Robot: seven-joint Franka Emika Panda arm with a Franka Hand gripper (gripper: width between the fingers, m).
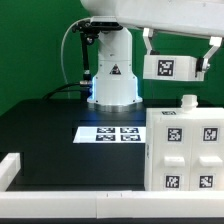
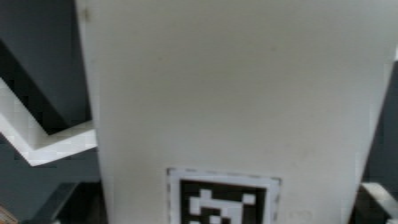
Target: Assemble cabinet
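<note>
The white cabinet box (image 1: 185,150) stands at the exterior view's right, its front showing several square tags and a small peg on its top. My gripper (image 1: 178,58) hangs above it, shut on a flat white cabinet panel (image 1: 170,67) with one tag, held in the air clear of the box. In the wrist view the panel (image 2: 231,90) fills most of the frame, its tag (image 2: 222,198) down by my gripper (image 2: 217,214). Dark fingers (image 2: 377,200) show at the panel's two sides.
The marker board (image 1: 110,133) lies flat on the black table in front of the robot base (image 1: 113,80). A white rail (image 1: 12,168) runs along the table's near edge at the exterior view's left. A white angled edge (image 2: 54,142) shows beside the panel in the wrist view.
</note>
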